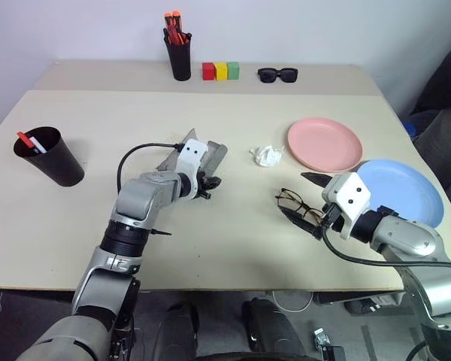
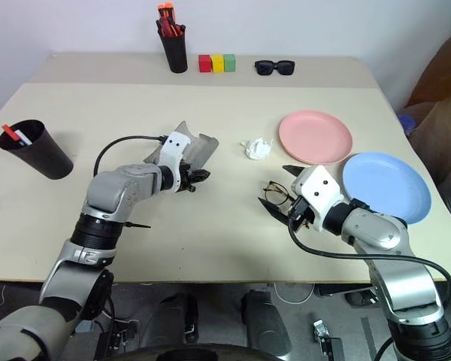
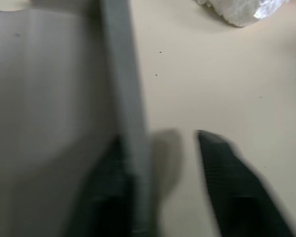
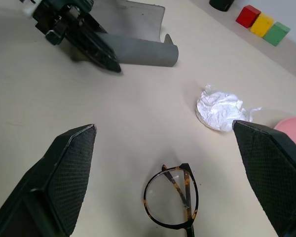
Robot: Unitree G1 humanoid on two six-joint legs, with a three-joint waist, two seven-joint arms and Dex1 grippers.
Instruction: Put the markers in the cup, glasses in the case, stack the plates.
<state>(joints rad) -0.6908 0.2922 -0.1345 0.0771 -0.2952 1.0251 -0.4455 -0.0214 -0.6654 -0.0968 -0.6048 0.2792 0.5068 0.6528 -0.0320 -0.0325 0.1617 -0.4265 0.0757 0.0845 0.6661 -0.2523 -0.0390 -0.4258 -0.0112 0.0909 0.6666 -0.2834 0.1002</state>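
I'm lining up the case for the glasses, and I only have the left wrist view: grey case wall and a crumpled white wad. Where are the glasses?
Observer: The glasses lie on the table, just ahead of the open right gripper.
Operator: Are the markers done?
Observer: Yes, both markers stand in the cup.
Operator: And the plates?
Observer: The pink plate and the blue plate lie side by side, unstacked.

Folded glasses (image 4: 171,203) between the right end effector's (image 4: 177,163) wide-spread fingers (image 4: 64,168), beyond them crumpled foil (image 4: 219,110), open case (image 4: 135,34).
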